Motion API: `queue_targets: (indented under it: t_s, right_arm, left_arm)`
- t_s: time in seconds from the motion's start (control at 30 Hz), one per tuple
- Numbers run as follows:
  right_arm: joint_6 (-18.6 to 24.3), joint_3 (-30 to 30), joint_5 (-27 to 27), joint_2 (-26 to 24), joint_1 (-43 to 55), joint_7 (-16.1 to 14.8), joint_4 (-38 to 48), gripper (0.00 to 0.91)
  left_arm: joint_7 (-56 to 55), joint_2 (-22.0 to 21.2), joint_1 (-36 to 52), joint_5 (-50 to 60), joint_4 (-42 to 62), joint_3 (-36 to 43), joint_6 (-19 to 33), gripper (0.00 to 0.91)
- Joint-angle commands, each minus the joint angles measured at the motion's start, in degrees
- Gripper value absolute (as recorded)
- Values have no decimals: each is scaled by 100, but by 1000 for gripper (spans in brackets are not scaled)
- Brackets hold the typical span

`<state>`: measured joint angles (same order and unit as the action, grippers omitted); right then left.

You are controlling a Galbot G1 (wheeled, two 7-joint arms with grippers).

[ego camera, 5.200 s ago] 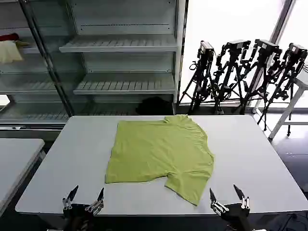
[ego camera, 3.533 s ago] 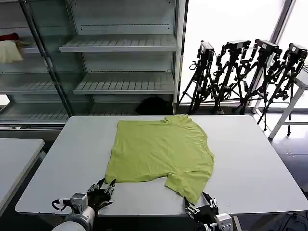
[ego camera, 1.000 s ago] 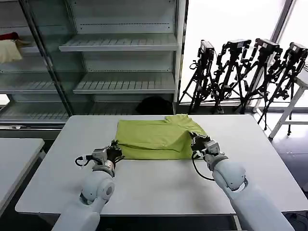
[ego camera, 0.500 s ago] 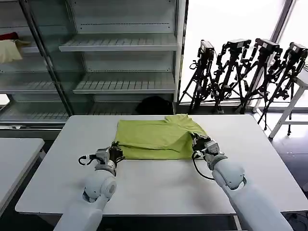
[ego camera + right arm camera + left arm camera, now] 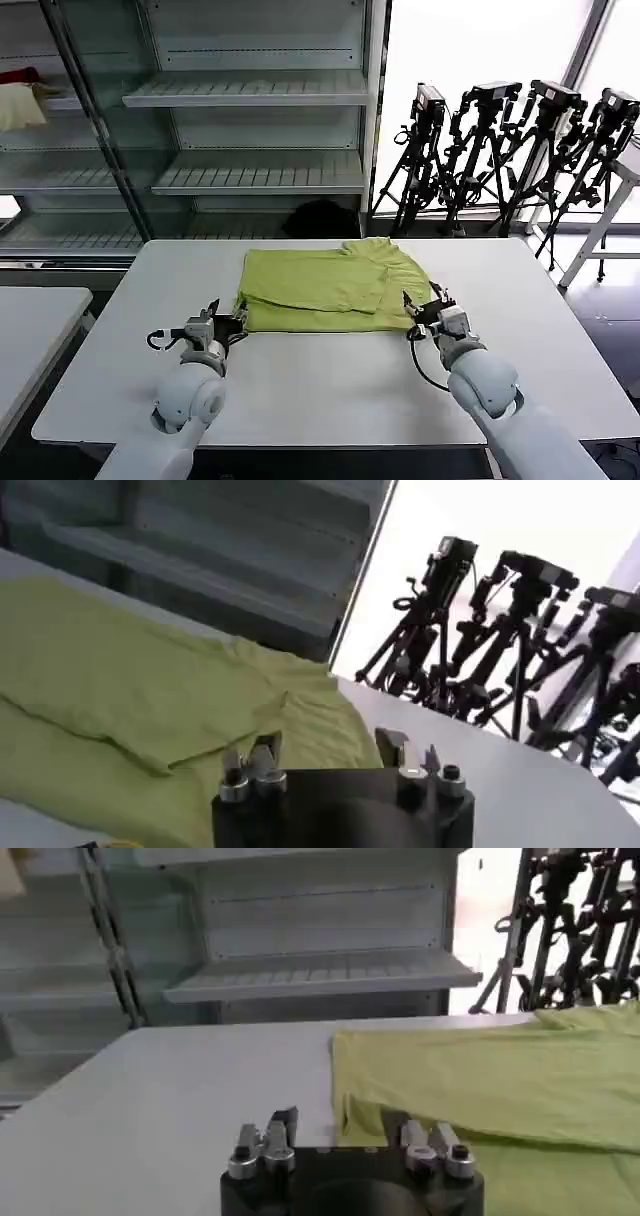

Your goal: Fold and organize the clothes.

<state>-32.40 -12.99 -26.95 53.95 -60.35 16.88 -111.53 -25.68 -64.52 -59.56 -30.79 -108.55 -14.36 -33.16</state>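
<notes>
The clothes are one lime-green T-shirt point(image 5: 325, 283), lying folded partway, the near part laid over the middle, on the white table point(image 5: 330, 385). My left gripper point(image 5: 228, 318) hovers open above the table just short of the shirt's near left corner, holding nothing. In the left wrist view the left gripper point(image 5: 340, 1123) points at the folded edge of the shirt point(image 5: 480, 1088). My right gripper point(image 5: 422, 303) is open at the near right corner. In the right wrist view the right gripper point(image 5: 328, 747) hovers over the shirt point(image 5: 130, 680), its fingers apart and empty.
Metal shelves point(image 5: 250, 90) stand behind the table, with a cream-and-red cloth bundle point(image 5: 18, 100) on the far left shelf. Black tripods point(image 5: 510, 150) line the back right. A second table point(image 5: 30, 320) sits to the left. Bare tabletop lies in front of the shirt.
Both grippers carried the shirt's near edge over to the middle, then let go and drew back slightly toward me; the shirt now lies folded and free.
</notes>
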Motion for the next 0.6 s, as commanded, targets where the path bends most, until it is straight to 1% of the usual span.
queue_targets:
  t_s: [0.03,0.07,0.1,0.17,0.23,0.33,0.4,0.57,0.6]
  right_arm:
    - [-79,-323,-375,-177,-764,522,-682,907]
    - [-73,-542,-571,-216,-928,336,-695,907]
    - [-70,-650,-730,-237,-989,251,-675,907]
    - [-52,-828,-987,-240,-1017,191,-571,907]
    - [40,-896,-1203,-260,-980,65,-396,907]
    - [260,-875,-1202,-263,-892,-213,-183,907]
    - [345,-833,-1193,-235,-821,-337,-113,907]
    - [391,-681,-1142,-125,-636,-502,103,907]
    - [492,-653,-1125,-113,-617,-532,190,907]
  left_arm:
    - [204,299,-528,-199,-516,-193,-2,907]
    - [309,316,-626,-221,-568,-229,1,907]
    - [427,325,-673,-223,-581,-260,0,907]
    - [627,329,-722,-253,-538,-287,0,907]
    - [743,309,-679,-274,-471,-280,-1,907]
    - [852,278,-593,-316,-398,-260,0,907]
    - [888,265,-535,-309,-317,-257,0,907]
    - [946,199,-389,-438,-82,-312,7,907]
    - [968,176,-365,-451,-37,-320,9,907]
